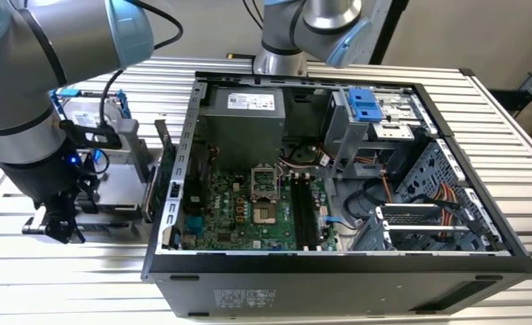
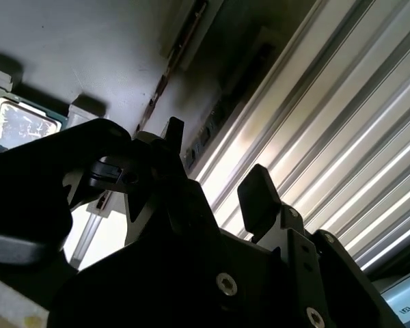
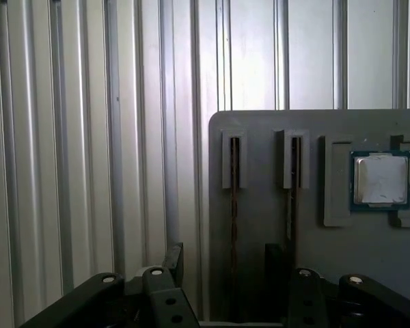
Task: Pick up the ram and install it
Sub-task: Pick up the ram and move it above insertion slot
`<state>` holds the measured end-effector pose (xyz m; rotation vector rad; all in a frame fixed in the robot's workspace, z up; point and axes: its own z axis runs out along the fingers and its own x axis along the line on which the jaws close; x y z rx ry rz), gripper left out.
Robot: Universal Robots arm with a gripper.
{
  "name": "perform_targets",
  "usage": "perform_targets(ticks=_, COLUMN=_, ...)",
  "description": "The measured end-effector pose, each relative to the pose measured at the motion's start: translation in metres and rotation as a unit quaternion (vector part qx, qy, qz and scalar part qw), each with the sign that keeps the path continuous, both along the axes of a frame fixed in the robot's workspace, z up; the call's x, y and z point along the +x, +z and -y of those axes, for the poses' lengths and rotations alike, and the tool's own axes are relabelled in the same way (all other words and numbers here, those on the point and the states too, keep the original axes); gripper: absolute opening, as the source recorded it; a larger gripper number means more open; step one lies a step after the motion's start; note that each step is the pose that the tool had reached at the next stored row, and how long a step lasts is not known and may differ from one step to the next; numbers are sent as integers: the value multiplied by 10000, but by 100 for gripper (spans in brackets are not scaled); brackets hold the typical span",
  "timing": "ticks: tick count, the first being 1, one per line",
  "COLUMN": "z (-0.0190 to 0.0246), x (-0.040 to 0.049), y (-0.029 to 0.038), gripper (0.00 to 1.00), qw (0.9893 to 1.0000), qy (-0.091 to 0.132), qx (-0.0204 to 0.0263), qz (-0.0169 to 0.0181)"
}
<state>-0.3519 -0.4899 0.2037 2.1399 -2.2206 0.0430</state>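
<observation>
Pincer [image 3: 223, 256] open, mid-wide, nothing btwn fingers. It hangs over grey holder [image 3: 260, 123] on ribbed tabletop [image 3: 68, 137], outside PC case [image 1: 338, 271], on the exterior view's left. Ram [image 3: 234, 205] stands on edge in a holder slot, the one farther from CPU chip [image 3: 380, 179]; 2nd slot [image 3: 294, 164] lies btwn them w/ a similar thin strip. Key relation: ram's long axis runs along the gap btwn the fingers, so jaws flank its flat faces, no contact seen. Height above it: can't tell. Black motherboard slots [image 1: 304, 210] are well apart, inside the case.
</observation>
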Motion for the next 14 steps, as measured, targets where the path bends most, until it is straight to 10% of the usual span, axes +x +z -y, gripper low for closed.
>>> perform_targets(ticks=14, z=-4, x=0, y=-86, gripper=100, qw=10000, qy=0, qx=7, qz=11)
